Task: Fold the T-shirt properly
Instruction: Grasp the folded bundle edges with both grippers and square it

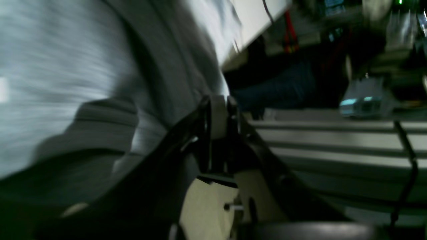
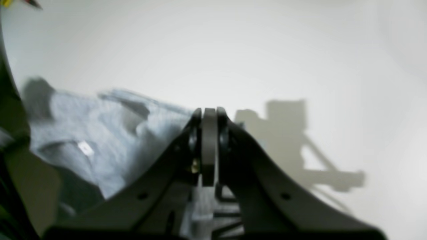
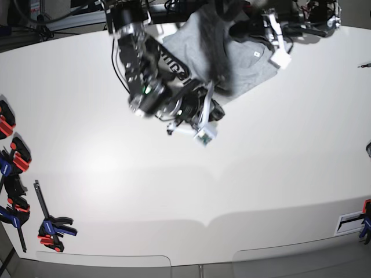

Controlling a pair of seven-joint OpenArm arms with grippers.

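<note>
The light grey T-shirt (image 3: pixel 197 40) lies bunched at the table's far edge, with part of it lifted. My left gripper (image 1: pixel 218 100) is shut, and the T-shirt's blurred grey cloth (image 1: pixel 50 83) hangs right against its tips and fills the left of that view. The left arm (image 3: pixel 272 32) reaches over the shirt from the far side. My right gripper (image 2: pixel 209 111) is shut at the edge of the T-shirt (image 2: pixel 100 133), whose small white label (image 2: pixel 85 147) shows; cloth runs under its fingers. In the base view the right gripper (image 3: pixel 210 99) sits at the shirt's near edge.
The white table (image 3: pixel 174 185) stretches wide in front of the shirt. Several red and blue clamps (image 3: pixel 14 156) lie along its left edge, and another clamp (image 3: pixel 365 217) at the right edge. An aluminium frame rail (image 1: pixel 333 140) runs behind the left gripper.
</note>
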